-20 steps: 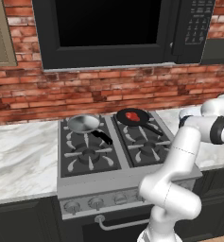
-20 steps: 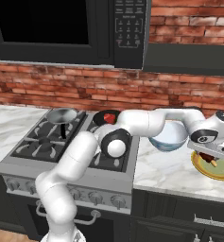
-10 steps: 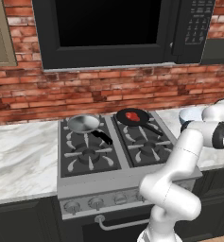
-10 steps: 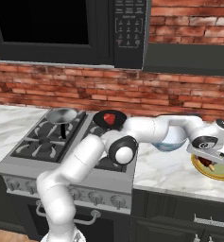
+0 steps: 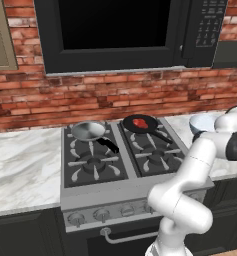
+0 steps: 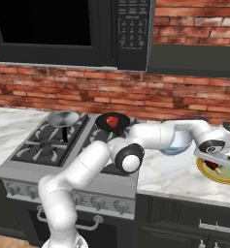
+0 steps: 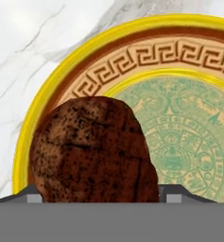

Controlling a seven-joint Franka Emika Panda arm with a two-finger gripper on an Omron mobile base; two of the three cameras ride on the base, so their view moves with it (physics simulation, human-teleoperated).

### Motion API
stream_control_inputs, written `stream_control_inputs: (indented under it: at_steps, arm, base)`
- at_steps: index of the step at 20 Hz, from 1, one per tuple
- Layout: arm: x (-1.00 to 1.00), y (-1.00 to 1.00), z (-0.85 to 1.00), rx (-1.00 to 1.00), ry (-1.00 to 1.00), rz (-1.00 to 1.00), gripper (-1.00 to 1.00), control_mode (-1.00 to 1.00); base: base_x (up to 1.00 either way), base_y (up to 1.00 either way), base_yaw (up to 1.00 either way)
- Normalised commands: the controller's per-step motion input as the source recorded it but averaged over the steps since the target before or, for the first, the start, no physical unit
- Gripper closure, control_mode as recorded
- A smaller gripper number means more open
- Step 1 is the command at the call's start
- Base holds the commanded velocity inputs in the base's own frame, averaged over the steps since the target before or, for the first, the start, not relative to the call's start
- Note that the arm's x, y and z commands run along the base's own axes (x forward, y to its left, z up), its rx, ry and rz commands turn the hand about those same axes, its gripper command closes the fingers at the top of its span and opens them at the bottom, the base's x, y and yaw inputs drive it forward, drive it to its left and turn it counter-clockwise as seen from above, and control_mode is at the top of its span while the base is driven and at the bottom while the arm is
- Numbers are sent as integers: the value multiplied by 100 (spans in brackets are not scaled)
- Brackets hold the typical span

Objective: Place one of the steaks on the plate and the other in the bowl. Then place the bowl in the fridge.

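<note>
The dark brown steak (image 7: 92,149) is right there on the plate (image 7: 146,61), lying over the near part of its patterned face, close up in the hand view. From the right base view, that yellow-rimmed plate (image 6: 222,177) sits on the marble desk (image 6: 170,179) at the far right, and the claw (image 6: 218,163) hangs directly over it with its jaws around the brown steak, holding it between them. A dark sliver of the brown steak (image 6: 217,169) peeks out just under the hand.

And the other one, the bright red steak (image 6: 112,121), lies in the black frying pan (image 6: 106,124) on the back right burner of the stove (image 6: 53,145). Same pan (image 5: 140,124) from the left side, red steak (image 5: 139,122) in the middle of it. The silver frying pan (image 5: 88,131) sits on the back left burner, beside it.

The pale blue-grey bowl (image 5: 202,123) stands on the desk just right of the stove, between stove and plate, with the white arm crossing in front of it. Black microwave (image 5: 120,32) overhead, brick wall behind.
</note>
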Motion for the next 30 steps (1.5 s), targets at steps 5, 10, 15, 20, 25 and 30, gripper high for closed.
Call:
stream_control_inputs:
  at_steps: [5,10,15,20,25,30]
  arm:
    - [-10,2,0,0,-3,0,-100,-100]
    - [-12,0,0,0,-5,0,-100,-100]
    - [-33,38,19,-1,-8,0,-100,-100]
    - [-66,70,31,-11,-29,0,-100,-100]
    - [-76,98,17,-20,-29,0,-100,-100]
    - [-45,100,53,-20,-15,0,-100,-100]
  base:
    - [0,0,0]
    - [0,0,0]
    - [0,0,0]
    - [0,0,0]
    - [0,0,0]
    - [0,0,0]
